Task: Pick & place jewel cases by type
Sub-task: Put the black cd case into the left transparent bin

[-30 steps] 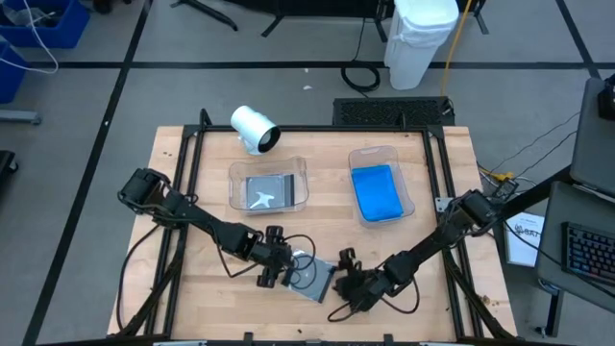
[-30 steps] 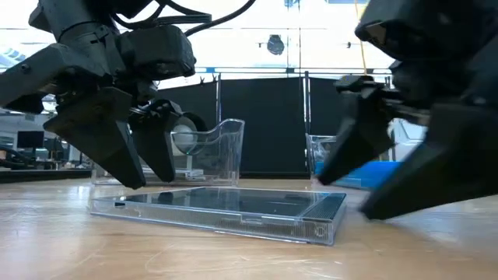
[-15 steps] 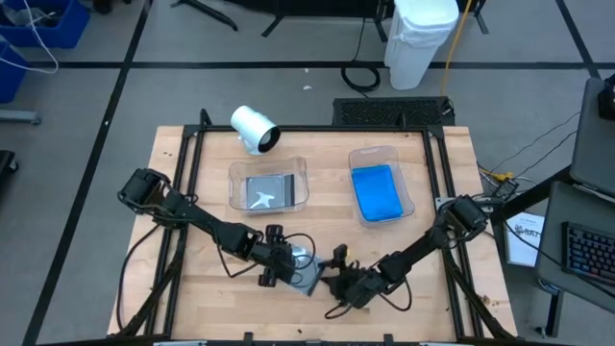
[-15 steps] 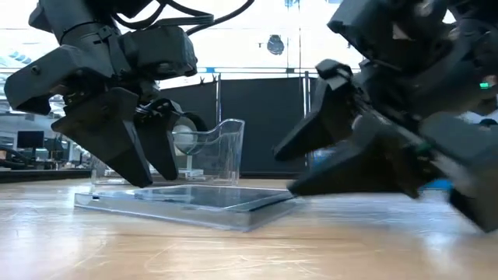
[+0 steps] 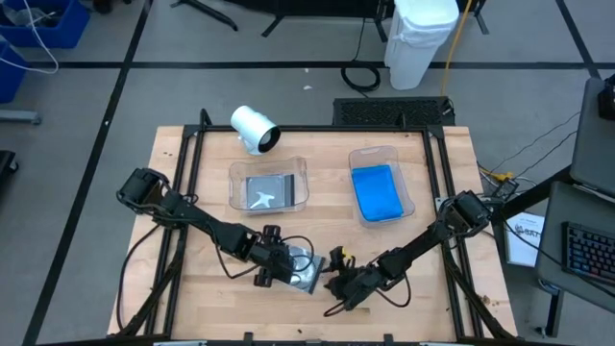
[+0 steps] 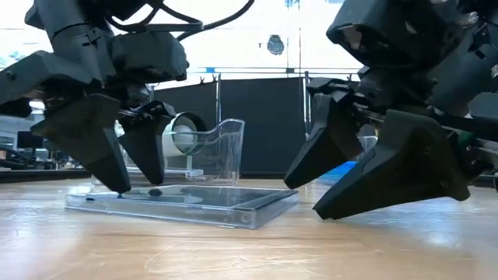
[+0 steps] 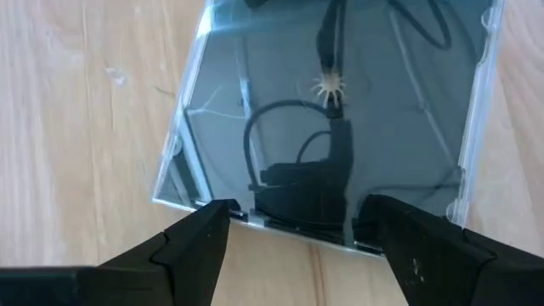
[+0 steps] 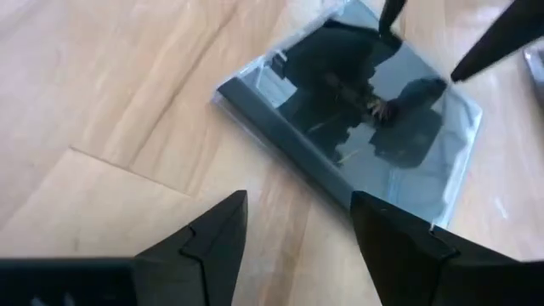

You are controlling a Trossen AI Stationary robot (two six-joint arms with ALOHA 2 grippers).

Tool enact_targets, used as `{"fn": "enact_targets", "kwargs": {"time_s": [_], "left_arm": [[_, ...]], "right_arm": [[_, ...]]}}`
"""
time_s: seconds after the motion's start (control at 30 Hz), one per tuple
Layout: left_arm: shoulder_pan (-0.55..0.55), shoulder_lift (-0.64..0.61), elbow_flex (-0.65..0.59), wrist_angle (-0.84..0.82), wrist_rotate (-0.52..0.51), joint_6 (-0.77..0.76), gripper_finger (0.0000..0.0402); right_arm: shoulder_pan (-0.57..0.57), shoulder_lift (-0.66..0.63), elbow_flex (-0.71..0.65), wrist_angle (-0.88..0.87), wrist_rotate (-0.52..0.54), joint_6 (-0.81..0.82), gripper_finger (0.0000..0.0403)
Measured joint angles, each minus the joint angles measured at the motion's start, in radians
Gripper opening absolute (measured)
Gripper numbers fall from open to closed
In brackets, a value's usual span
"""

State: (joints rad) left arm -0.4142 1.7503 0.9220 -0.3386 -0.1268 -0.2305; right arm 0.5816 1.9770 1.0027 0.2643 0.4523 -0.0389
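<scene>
One dark grey, clear jewel case lies flat on the table near its near edge; it also shows in the low view and in both wrist views. My left gripper is open at the case's left edge, fingertips down on it. My right gripper is open just right of the case, with bare wood between its fingers and the case. A grey case lies in the left clear tray. Blue cases lie in the right clear tray. My left gripper stands with both open fingertips on the case's top face, close to its left edge. The fingers slant down from above and from the table's left. The case lies flat on the wood under them.
A white cylinder lies at the table's far edge, behind the left tray. Cables trail from both arms near the table's near edge. Bare wood lies between the trays and the case.
My right gripper has moved toward the table's left, up to the case. The case has slid left along the table and turned about. My left gripper has shifted slightly left and down with it, fingertips staying at the case's left edge.
</scene>
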Motion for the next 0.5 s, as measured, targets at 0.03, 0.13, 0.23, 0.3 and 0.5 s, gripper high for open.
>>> {"fn": "enact_targets", "kwargs": {"time_s": [0.03,0.13,0.23,0.3,0.5], "left_arm": [[-0.001,-0.001,0.001,-0.012,0.002,0.008,0.0296],[-0.007,-0.017,0.011,-0.055,0.001,0.049,0.0296],[-0.019,-0.035,0.026,-0.104,-0.009,0.099,0.0296],[-0.034,-0.067,0.047,-0.122,-0.035,0.106,0.0296],[-0.072,-0.107,0.117,-0.376,-0.111,0.080,0.0296]], "right_arm": [[0.000,0.000,0.000,-0.001,-0.002,0.019,0.0207],[0.002,0.000,0.000,-0.001,-0.005,0.030,0.0206],[0.001,0.000,0.000,-0.005,-0.006,0.034,0.0202],[-0.005,0.000,0.000,-0.002,-0.009,0.035,0.0201],[-0.007,0.000,0.000,-0.009,-0.011,0.045,0.0201]]}}
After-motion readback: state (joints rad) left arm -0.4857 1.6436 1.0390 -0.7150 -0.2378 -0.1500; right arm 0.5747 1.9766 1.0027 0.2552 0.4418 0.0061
